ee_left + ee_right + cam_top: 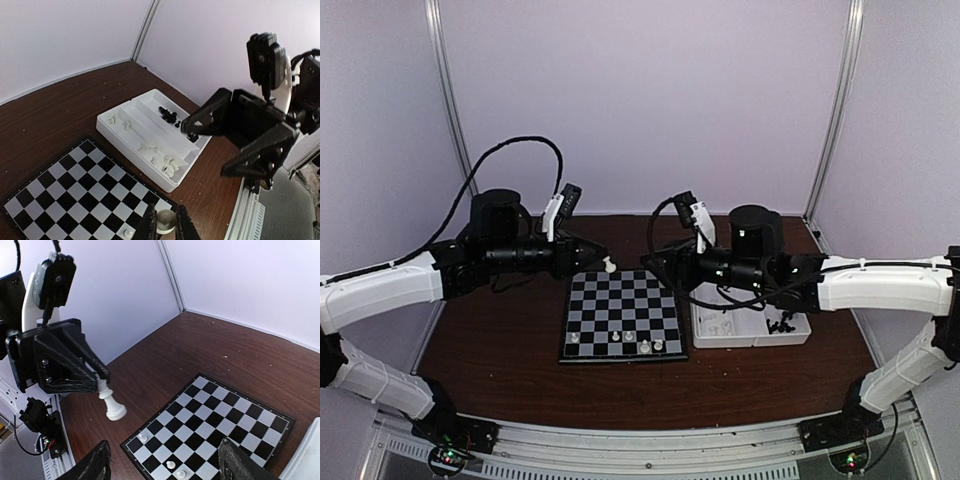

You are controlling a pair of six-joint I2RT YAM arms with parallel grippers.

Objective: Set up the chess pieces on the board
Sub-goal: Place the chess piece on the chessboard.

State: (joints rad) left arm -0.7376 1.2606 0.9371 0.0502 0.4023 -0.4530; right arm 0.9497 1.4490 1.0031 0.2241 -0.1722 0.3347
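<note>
Gripping 1 white piece by its head, our left gripper hangs above the far edge of the board. Our right gripper stands wide open, empty. We should descend vertically, centre the base on its square, then release.

The middle and far rows of the flat black-and-pale checked chessboard lay open from above. A few small white plastic chess pieces stood along its near rows. The left gripper, clamped on a white piece, and the spread-fingered right gripper crowded the far edge. A white rectangular multi-compartment tray blocked the right side.
</note>
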